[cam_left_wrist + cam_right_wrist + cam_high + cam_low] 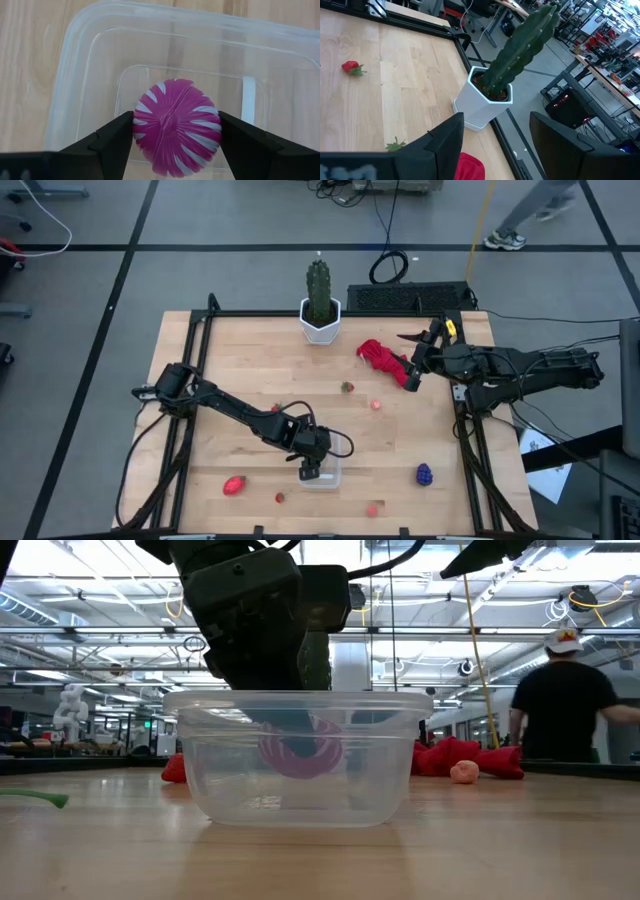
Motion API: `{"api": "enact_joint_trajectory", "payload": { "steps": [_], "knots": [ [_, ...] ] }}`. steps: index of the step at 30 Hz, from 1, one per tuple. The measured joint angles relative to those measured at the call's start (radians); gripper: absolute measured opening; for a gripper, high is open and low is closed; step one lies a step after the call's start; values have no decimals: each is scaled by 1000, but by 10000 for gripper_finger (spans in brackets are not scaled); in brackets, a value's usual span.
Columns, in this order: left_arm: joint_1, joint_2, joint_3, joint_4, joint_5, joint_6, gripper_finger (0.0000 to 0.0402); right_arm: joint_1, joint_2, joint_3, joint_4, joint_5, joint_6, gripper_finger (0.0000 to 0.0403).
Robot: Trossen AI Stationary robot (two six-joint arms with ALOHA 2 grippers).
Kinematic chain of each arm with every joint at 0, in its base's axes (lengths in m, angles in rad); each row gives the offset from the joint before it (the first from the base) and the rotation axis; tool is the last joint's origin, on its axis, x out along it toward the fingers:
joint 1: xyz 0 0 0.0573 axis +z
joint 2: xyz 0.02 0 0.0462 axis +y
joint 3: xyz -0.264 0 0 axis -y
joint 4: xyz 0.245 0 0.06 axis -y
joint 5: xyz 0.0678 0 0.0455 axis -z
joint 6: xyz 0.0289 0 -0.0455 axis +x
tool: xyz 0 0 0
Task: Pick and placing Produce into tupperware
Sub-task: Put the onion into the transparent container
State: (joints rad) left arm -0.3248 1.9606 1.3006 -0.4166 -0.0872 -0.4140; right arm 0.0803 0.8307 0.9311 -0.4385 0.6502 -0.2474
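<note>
Inside tupperware walls: left pincer w/ magenta piece, mid-floor.

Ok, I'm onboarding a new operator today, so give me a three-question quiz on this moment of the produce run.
1. True or false: the left pincer grips the magenta round piece over the tupperware.
2. What is the right pincer nearest? A) purple grape bunch B) red cloth C) tupperware
3. Fill in: the cactus stands in a white ____.

Key: 1 true; 2 B; 3 pot.
</note>
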Motion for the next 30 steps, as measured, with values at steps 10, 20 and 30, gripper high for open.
{"api": "enact_joint_trajectory", "payload": {
  "steps": [10, 20, 30],
  "knots": [
    [1, 0, 0, 13, -13, 50, 272, 0, 0, 0, 0, 0, 0, 219],
    [17, 0, 0, 52, -36, 29, 272, 0, 0, 0, 0, 0, 0, 219],
    [-5, 0, 0, 54, -13, 66, 345, 0, 0, 0, 0, 0, 0, 219]
  ]
}}
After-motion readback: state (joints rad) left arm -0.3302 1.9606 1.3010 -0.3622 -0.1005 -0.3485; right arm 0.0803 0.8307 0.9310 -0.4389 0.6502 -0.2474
